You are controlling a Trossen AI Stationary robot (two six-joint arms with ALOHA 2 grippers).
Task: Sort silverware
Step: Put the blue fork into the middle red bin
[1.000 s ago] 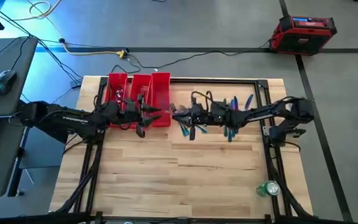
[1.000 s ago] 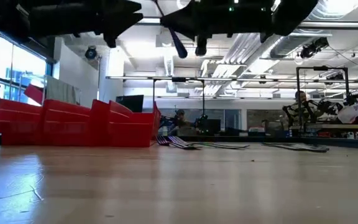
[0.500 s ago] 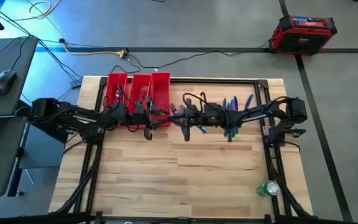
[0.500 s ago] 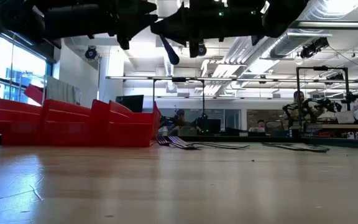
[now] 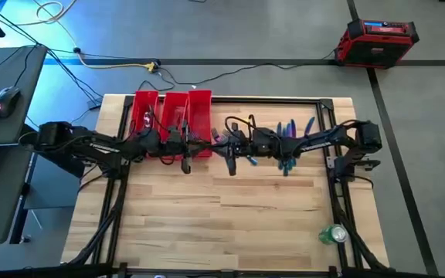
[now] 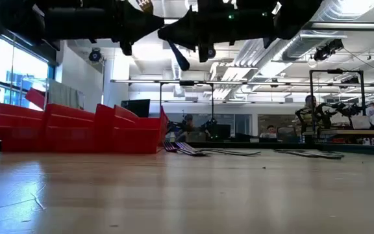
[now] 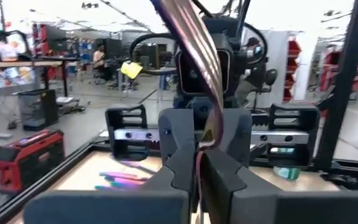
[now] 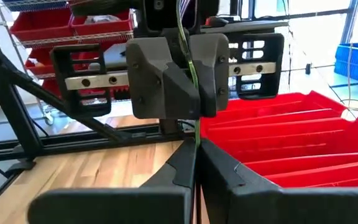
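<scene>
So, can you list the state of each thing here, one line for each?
Left gripper: shut on a utensil, raised by the tray.
Right gripper: shut on the same utensil, facing the left one.
Tray: holds a few pieces.
Silverware: loose on the table.

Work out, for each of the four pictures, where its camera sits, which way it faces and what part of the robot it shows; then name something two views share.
High view: above the table, facing straight down; both arms, left gripper, right gripper, red tray.
Low view: table-top height, facing level into the room; arms overhead.
Left wrist view: on the left wrist, facing the right arm; own fingers pinch a utensil.
Right wrist view: mirrored; own fingers.
Shared: red tray, high and low.
</scene>
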